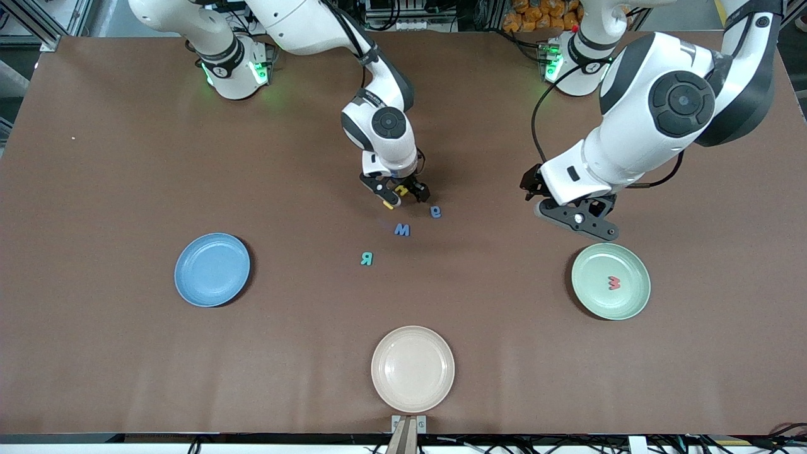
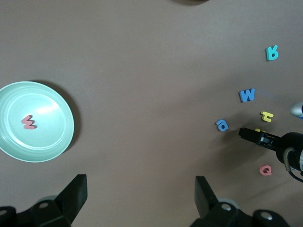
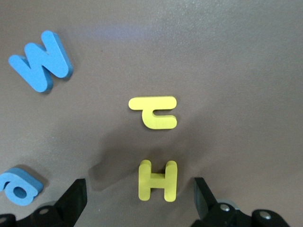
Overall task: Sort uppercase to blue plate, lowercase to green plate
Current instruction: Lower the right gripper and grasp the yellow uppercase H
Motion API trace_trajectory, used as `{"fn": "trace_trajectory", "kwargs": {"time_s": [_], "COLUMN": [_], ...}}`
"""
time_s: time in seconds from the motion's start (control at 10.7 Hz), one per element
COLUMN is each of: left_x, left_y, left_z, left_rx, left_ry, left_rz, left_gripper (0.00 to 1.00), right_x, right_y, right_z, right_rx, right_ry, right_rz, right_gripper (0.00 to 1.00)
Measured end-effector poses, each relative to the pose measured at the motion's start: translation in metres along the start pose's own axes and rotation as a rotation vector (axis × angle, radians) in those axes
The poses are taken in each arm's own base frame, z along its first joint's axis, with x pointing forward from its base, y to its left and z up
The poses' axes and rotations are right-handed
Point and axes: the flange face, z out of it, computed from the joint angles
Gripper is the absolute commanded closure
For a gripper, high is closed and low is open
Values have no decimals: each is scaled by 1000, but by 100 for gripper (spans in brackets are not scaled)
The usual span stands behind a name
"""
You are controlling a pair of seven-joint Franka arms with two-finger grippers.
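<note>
cream plate, right hand over yellow H

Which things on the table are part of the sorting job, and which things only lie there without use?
Part of the job:
- blue plate
- green plate, red small letter in it
- yellow H
- hooked yellow letter
- blue M
- green R
- round blue letter
- red Q

Only lying there:
- cream plate

Brown bench; sky-blue plate; mint-green plate bearing a red letter; plain cream plate; yellow H.
</note>
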Motion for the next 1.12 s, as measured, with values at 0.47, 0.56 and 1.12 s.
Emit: {"fn": "trace_trajectory", "kwargs": {"time_s": [0.47,0.56,1.12], "left_x": [1,1,2], "left_y": [-4,-8,-11], "left_z": [-1,-2,-6], "left_rx": [-1,-1,-1], "left_ry": [2,5,12], "left_rz": [-8,-14,-19], "left_gripper": [0,0,0], "right_x": [1,0,-5], "right_y": [2,2,2], "right_z": [2,2,-1], "right_rx": [-22,-22,-16], "right_ry": [2,2,45], "right_rz": [109,113,93], "right_gripper": [0,0,0]}}
